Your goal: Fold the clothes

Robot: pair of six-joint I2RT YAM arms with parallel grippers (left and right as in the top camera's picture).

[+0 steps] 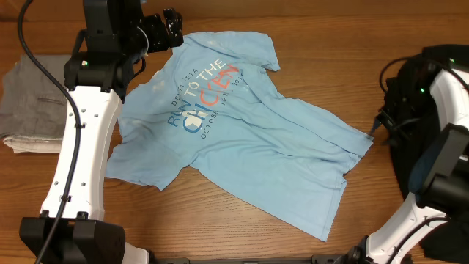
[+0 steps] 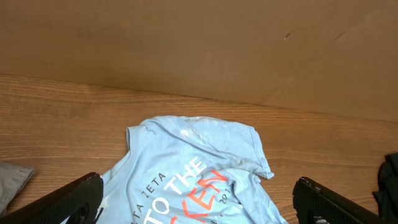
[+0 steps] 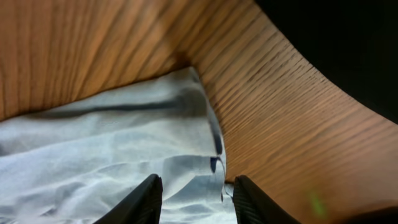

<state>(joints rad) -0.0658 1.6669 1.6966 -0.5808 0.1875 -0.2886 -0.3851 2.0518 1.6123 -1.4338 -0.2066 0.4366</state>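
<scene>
The clothes here are a light blue T-shirt (image 1: 242,125) with dark blue, white and orange-red lettering, spread print-up and wrinkled across the wooden table. My left gripper (image 1: 176,31) hovers at the shirt's far left end, open wide. In the left wrist view its fingers (image 2: 71,200) stand either side of the shirt (image 2: 193,162) without touching it. My right gripper (image 1: 375,128) is low at the shirt's right corner. In the right wrist view its jaws stand apart over the hem (image 3: 199,180), and the cloth lies loose between them.
A folded grey garment (image 1: 33,106) lies at the table's left edge and shows at the lower left in the left wrist view (image 2: 12,180). A brown wall (image 2: 199,43) rises behind the table. A black cloth lies under the right arm at the right side.
</scene>
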